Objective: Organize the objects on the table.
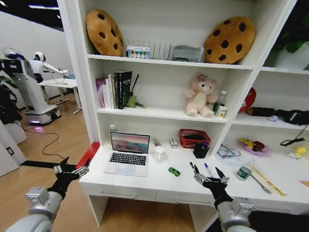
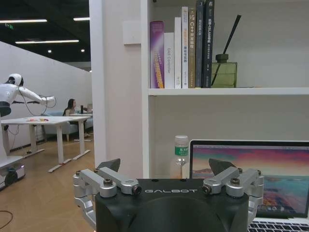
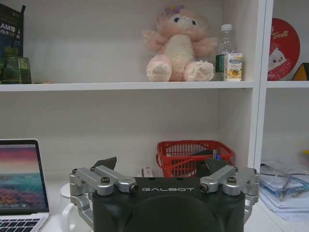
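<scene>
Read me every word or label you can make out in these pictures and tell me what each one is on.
"GALBOT": on the left gripper body.
"GALBOT": on the right gripper body.
"Treats": on the red round sign on the shelf; the text under it is too small to read.
"LAM": cut-off letters on the dark box.
Book spines, both bottle labels and the small carton: too small or blurred to read.

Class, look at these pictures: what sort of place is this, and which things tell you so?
Probably an office or robot lab: a white desk with an open laptop, shelved books, and another robot behind.
</scene>
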